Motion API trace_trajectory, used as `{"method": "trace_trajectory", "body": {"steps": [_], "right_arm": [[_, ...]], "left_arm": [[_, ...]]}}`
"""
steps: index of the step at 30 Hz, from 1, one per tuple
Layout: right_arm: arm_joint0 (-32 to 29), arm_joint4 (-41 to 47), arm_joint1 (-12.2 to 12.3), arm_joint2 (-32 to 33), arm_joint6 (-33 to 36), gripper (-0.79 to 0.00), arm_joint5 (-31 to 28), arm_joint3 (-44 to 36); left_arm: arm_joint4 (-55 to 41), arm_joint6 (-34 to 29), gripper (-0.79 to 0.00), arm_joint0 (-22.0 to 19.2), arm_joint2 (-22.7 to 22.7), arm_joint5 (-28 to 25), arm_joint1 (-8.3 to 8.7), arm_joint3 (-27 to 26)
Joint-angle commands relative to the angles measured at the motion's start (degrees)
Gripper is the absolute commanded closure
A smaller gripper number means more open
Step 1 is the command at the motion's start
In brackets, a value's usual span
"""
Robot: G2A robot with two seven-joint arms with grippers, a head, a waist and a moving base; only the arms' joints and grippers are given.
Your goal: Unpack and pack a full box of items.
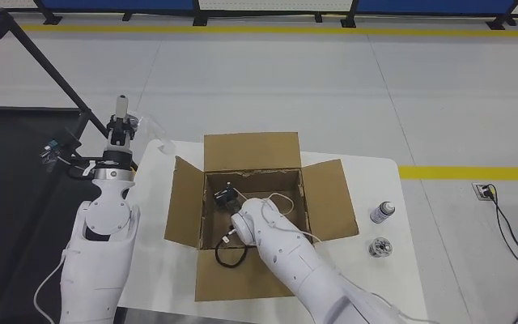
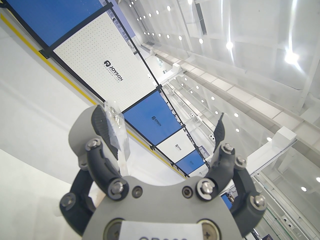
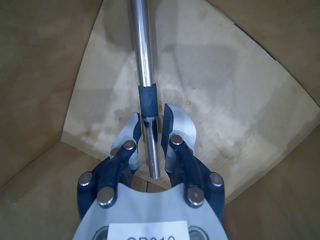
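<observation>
An open cardboard box (image 1: 251,154) stands mid-table with its flaps spread. My right gripper (image 1: 225,197) is down inside the box (image 3: 225,76), and its fingers (image 3: 168,118) straddle a shiny metal rod (image 3: 141,38) that has a black tape band (image 3: 147,99). A narrow gap shows at both pads. My left gripper (image 1: 120,109) is held up past the table's far left corner, pointing away from the box. In the left wrist view this gripper (image 2: 160,121) is wide open. A scrap of clear plastic (image 2: 117,128) clings to one pad.
A small spray can (image 1: 382,212) and a round clear item (image 1: 379,245) stand on the white table (image 1: 372,178) right of the box. Clear plastic film (image 1: 154,128) shows by the left gripper. A dark frame pole (image 1: 48,69) slants at the far left.
</observation>
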Motion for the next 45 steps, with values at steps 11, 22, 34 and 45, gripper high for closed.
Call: {"method": "trace_trajectory", "body": {"steps": [11,22,34,45], "right_arm": [[-0.7,0.2,-0.8,0.3,-6.7,-0.252,-0.4,2.8],[1.0,0.7,-1.3,0.8,-6.4,0.000,-0.5,4.5],[4.7,5.3,1.1,4.8,-3.0,0.000,-11.7,2.5],[2.1,-0.5,5.7,6.4,7.6,0.000,-12.4,-10.4]], "left_arm": [[0.1,0.2,-0.785,-0.4,-0.2,0.0,-0.02,0.4],[0.1,0.2,-0.785,-0.2,-0.5,-0.1,-0.01,0.2],[-0.1,0.0,-0.785,-0.6,-0.3,-0.7,-0.07,0.1],[-0.4,0.1,-0.785,-0.9,0.1,-1.8,-0.20,0.0]]}}
